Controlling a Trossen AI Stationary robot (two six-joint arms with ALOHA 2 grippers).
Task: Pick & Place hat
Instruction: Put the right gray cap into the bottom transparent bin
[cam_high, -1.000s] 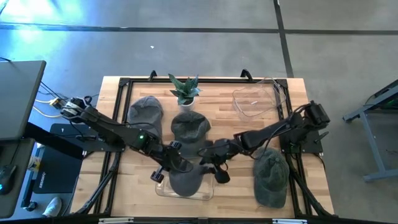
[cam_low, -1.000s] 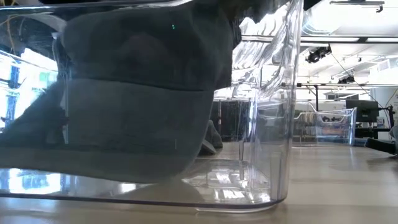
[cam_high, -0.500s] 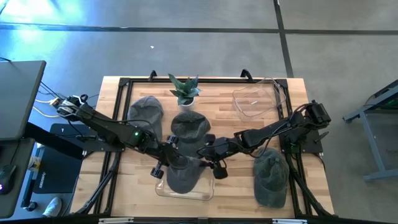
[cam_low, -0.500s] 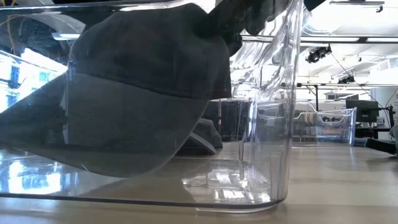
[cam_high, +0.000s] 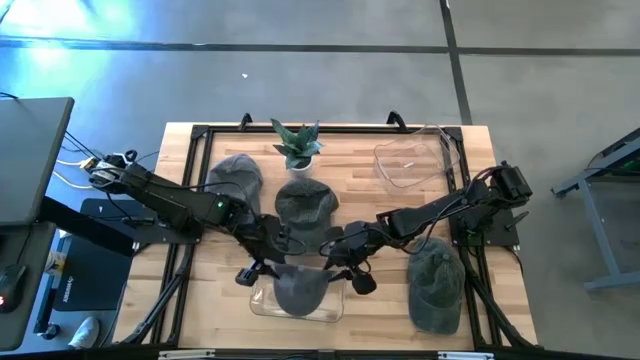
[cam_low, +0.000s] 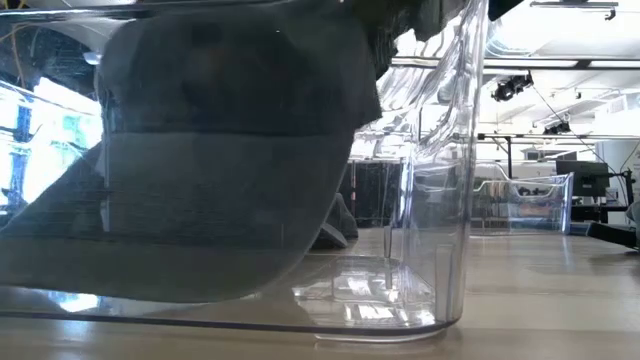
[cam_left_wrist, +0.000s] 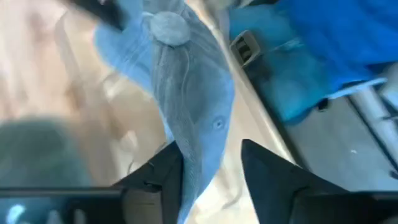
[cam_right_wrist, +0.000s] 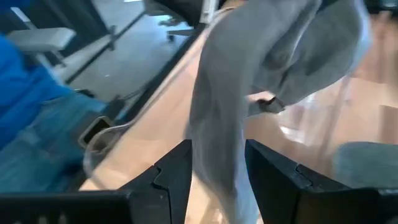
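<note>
The soft grey hat (cam_high: 299, 289), crown button up, sags inside the clear bin (cam_high: 262, 305). Left gripper (cam_high: 262, 262) and right gripper (cam_high: 345, 268) flank it, each parted around its fabric.

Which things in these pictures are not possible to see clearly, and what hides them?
- Low view: both grippers are cut off by the top edge; the hat and the clear bin fill the picture.
- High view: the middle of the bin floor is hidden under the hat.
- Left wrist view: the left gripper straddles the hat; contact is blurred.
- Right wrist view: the right gripper, likewise.
</note>
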